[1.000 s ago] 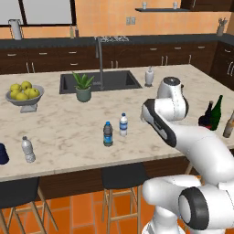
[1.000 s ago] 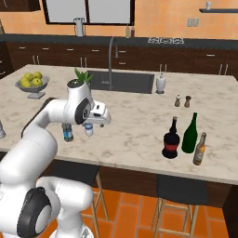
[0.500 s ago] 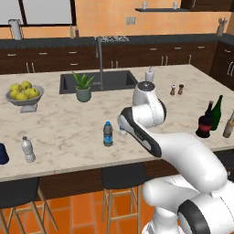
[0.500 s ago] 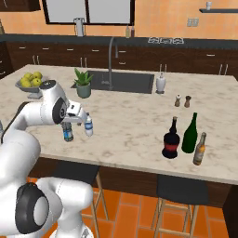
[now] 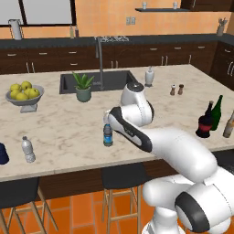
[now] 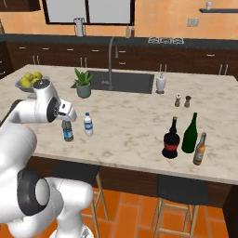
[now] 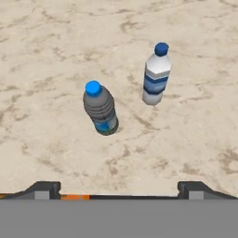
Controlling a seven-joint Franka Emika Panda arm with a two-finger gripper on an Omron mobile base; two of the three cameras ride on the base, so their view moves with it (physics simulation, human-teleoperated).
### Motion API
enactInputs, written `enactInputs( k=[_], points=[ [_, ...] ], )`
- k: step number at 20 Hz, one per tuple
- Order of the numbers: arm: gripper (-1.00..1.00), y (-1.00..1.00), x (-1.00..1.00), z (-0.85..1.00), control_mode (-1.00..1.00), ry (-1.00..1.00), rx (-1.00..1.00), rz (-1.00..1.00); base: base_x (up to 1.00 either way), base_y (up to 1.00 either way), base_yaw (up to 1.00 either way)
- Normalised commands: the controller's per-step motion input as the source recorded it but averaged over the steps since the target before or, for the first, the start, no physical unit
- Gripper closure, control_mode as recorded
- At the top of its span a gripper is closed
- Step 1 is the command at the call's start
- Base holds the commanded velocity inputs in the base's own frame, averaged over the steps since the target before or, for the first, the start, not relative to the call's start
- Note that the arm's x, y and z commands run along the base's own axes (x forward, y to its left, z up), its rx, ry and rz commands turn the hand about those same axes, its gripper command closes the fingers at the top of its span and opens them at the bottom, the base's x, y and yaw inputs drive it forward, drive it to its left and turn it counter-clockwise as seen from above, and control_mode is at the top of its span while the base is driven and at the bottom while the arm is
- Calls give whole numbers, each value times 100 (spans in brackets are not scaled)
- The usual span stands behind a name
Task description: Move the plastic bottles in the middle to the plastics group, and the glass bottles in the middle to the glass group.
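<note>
Left to right along the marble counter (image 5: 68, 132), as seen from the left base view: a dark blue object (image 5: 2, 153) sits at the near left edge. Just beside it, at its 3 o'clock, stands the pale water bottle (image 5: 28, 149) with a white cap, upright. At its 12 o'clock, well apart, a grey bowl of fruit (image 5: 24, 94) rests on the counter. A potted plant (image 5: 83, 87) stands at the near left corner of the sink (image 5: 114, 81).

At mid-counter, the darker blue-capped bottle (image 7: 100, 108) stands upright. The clear blue-capped bottle (image 7: 155, 76), with a white-blue label, stands upright at its 2 o'clock in the hand view, near but not touching.

The tool (image 7: 118, 188) hangs above these two bottles, jaws fully spread, holding nothing. Both fingertips (image 7: 42, 188) show at the bottom edge of the hand view, clear of either bottle.

A white dispenser (image 5: 149, 76) stands at the right of the sink. Two small shakers (image 5: 176, 89) stand at its 4 o'clock.

At the right end, the squat dark bottle (image 6: 171, 139) with a red label stands upright. The slim green bottle (image 6: 189, 133) and the brown bottle (image 6: 199, 149) stand just beside it.
</note>
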Motion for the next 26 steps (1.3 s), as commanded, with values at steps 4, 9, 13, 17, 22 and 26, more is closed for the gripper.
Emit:
enactInputs(
  k=[4, 9, 13, 17, 22, 26],
  points=[
    [-100, 41, 35, -12, -100, 3, 5, 0, 0, 0, 0],
    [-100, 19, 39, -26, -100, 10, 1, 0, 0, 0, 0],
    [-100, 3, 33, -25, -100, 7, 0, 0, 0, 0, 0],
    [-100, -4, 22, -16, -100, 3, 0, 4, 0, 0, 0],
    [-100, 5, 21, -22, -100, 0, 0, 4, 0, 0, 0],
    [-100, 15, 9, -21, -100, 0, 0, 5, 0, 0, 0]
  ],
)
